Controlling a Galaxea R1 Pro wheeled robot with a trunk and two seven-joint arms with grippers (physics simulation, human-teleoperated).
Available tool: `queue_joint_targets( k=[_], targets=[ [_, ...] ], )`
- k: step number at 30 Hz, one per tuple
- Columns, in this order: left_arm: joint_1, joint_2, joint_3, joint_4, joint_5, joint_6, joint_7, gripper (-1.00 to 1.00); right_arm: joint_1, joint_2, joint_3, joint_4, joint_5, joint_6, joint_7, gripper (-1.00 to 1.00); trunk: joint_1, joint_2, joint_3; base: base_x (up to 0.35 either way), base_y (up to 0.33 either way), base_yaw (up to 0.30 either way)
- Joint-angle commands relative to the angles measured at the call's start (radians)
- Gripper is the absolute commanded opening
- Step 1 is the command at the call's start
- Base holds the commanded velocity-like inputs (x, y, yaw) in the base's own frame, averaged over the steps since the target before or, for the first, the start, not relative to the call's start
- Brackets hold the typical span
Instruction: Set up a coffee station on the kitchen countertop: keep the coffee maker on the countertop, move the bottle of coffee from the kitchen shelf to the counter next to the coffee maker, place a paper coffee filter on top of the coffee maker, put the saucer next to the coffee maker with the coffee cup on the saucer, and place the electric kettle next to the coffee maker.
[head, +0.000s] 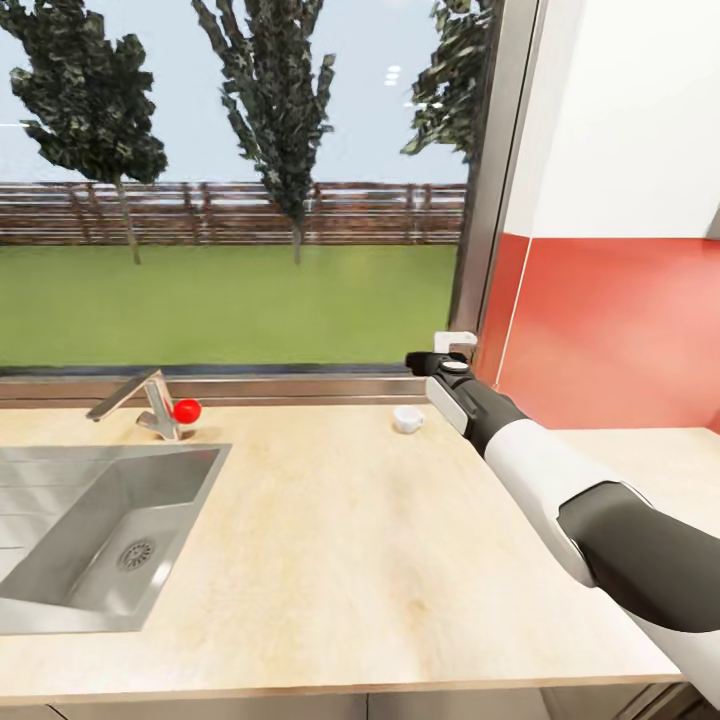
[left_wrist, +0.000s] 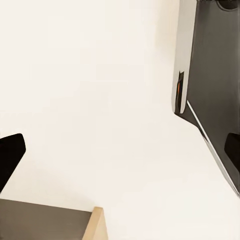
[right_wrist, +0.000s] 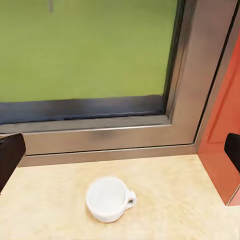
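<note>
One white coffee cup (right_wrist: 107, 199) sits upright on the countertop (head: 340, 540) near the window corner, with your right gripper (right_wrist: 120, 155) spread wide above it. Light, rigid and chippable: pinch across the rim, opposite the handle, gently

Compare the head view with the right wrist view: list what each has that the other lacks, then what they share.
Head view alone: the sink, the faucet with a red ball beside it, trees and fence outside, and the right arm. Right wrist view alone: the dark fingertips of the right gripper, spread apart. Both: the white coffee cup upright on the countertop, the window frame, grass, and red wall.
</note>
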Motion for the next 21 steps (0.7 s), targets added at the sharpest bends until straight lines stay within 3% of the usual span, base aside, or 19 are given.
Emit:
queue_joint_targets(
  k=[1, 21],
  targets=[
    [-0.001, 0.000, -0.009, 0.002, 0.009, -0.003, 0.001, 1.00, -0.001, -0.001, 0.008, -0.001, -0.006, 0.005, -0.008, 1.00, 0.001, -0.002, -0.002, 0.215, 0.123, 0.000],
    [-0.001, -0.002, -0.009, 0.002, 0.009, -0.003, 0.000, 1.00, -0.001, -0.001, 0.008, -0.001, -0.006, 0.005, -0.008, 1.00, 0.001, -0.002, -0.002, 0.140, 0.042, 0.000]
  ],
)
